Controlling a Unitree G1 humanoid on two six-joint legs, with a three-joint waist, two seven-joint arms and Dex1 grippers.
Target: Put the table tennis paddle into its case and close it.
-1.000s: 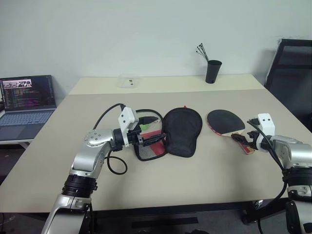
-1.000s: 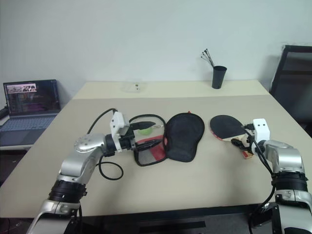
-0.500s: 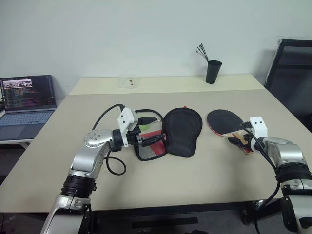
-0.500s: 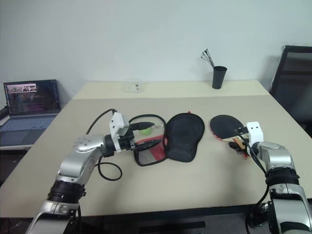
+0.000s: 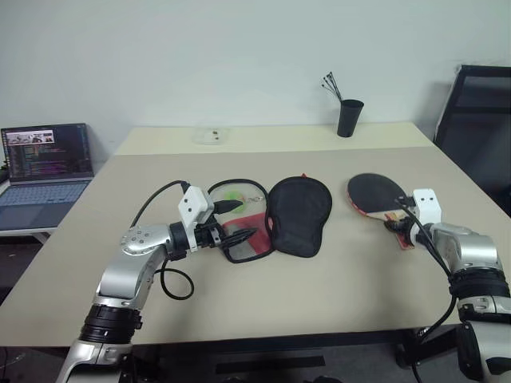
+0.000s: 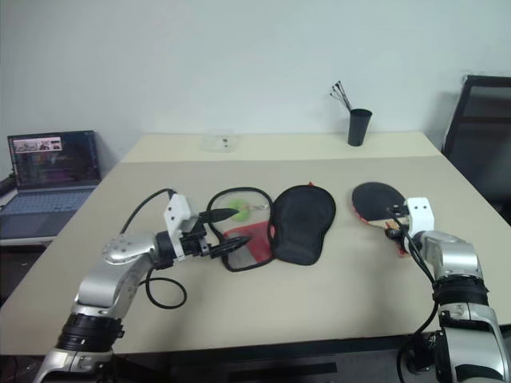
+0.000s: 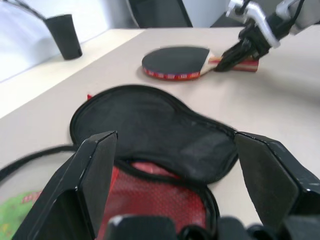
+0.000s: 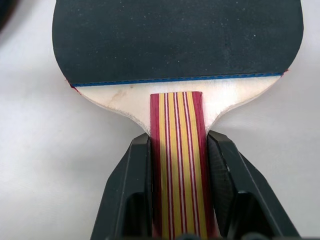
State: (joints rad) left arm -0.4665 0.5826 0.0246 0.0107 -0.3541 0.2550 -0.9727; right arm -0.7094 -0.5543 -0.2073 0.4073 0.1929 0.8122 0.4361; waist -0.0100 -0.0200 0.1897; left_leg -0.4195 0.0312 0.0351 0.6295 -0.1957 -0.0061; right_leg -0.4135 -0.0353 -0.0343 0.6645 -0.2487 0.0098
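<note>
Beside a beige counter, a laptop glows at the far left of the frame. Left of centre, the left end effector stands wide apart, its 2 black fingers holding nothing, poised at the near rim of the case. The case lies unzipped and spread flat at centre frame, its red-lined half toward the left arm and its black half flopped to the right, a green patch showing at the upper left of the opening. A black cup of thin sticks stands at upper centre-right, well apart from everything else. At right of the frame, the table tennis paddle lies on the counter, black blade pointing away from the robot. The right end effector is closed on the paddle's striped handle, 1 finger pressed against each red side, just below the blade's pale wood shoulder.
</note>
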